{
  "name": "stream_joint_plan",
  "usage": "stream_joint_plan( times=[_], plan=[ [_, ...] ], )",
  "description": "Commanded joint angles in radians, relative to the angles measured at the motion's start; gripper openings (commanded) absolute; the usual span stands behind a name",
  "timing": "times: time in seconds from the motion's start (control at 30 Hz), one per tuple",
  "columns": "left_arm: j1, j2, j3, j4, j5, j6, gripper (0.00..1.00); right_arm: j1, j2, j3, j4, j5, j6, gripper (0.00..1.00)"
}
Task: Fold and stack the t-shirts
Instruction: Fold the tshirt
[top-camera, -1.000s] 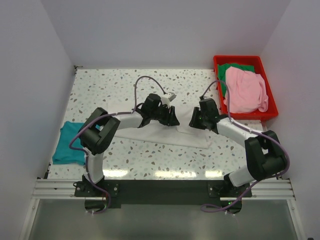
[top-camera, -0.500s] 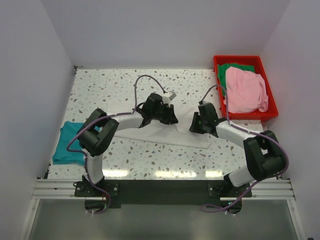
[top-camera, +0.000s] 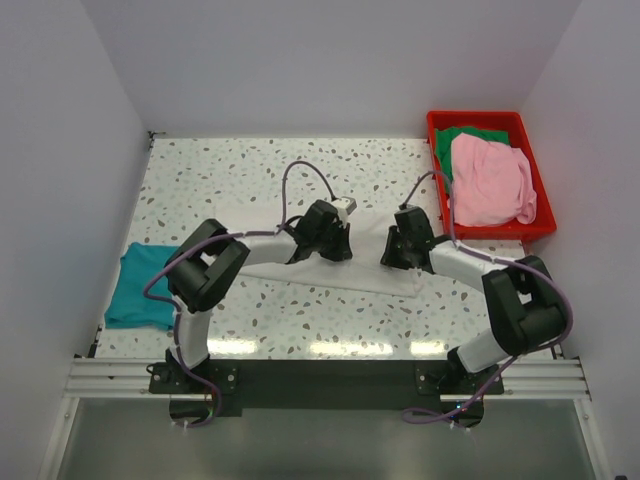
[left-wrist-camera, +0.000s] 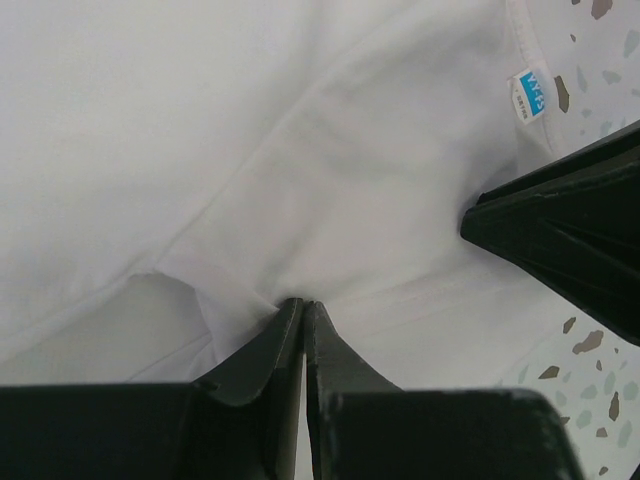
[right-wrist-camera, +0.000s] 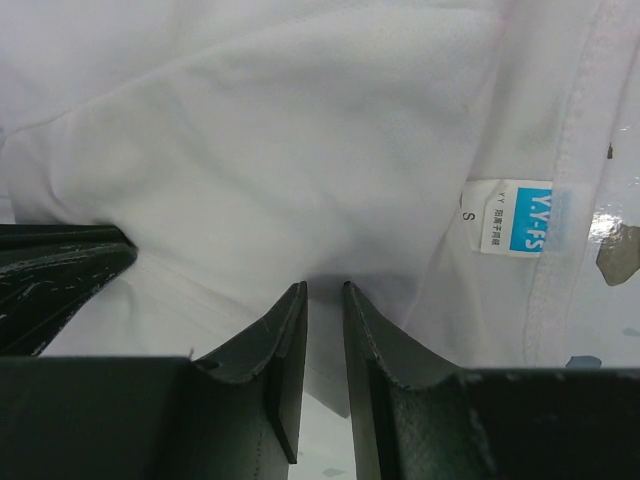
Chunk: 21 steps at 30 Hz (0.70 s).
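I take the white t-shirt (top-camera: 365, 268) as my reference: it lies spread flat on the speckled desk (top-camera: 220, 170), and both arms are down on its middle. Through the left wrist camera I see the left pincer (left-wrist-camera: 303, 302) clenched, its two dark fingers almost meeting on a small raised pucker of the white t-shirt, with creases running out from the pinch. Through the right wrist camera the right pincer (right-wrist-camera: 322, 288) is drawn in to a narrow slot with a fold of the same white t-shirt gathered into it, so I read it as grasping the cloth. The two pincers sit close together on the shirt, each one's finger showing at the edge of the other's camera. The neck label (right-wrist-camera: 520, 218), white and blue, lies just beside the right pincer along the stitched collar seam. Well apart from the white t-shirt on its left lies the teal t-shirt (top-camera: 140, 285), folded. Beyond the white t-shirt's right end stands the red bin (top-camera: 475, 116), holding the pink t-shirt (top-camera: 488, 180) crumpled over the green t-shirt (top-camera: 465, 135).
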Motion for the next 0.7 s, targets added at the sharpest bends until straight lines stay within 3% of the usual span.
stream_joint_plan(
  times=[0.0,0.27,0.43,0.53,0.67],
  plan=[
    [-0.014,0.017,0.004,-0.049,-0.102,-0.017,0.1,-0.01,0.02,0.023,-0.001,0.039,0.011,0.25],
    [-0.041,0.087,0.094,-0.073,-0.174,-0.154,0.1,-0.09,0.209,0.227,-0.04,0.01,-0.023,0.25],
    [-0.042,0.146,0.208,-0.086,-0.164,-0.303,0.13,-0.104,0.381,0.516,-0.151,0.011,-0.077,0.26],
    [-0.041,0.17,0.302,-0.101,-0.145,-0.332,0.18,-0.104,0.494,0.705,-0.234,0.034,-0.118,0.28],
    [-0.025,0.14,0.395,-0.159,-0.153,-0.275,0.35,-0.104,0.559,0.871,-0.313,0.069,-0.163,0.34]
  ],
)
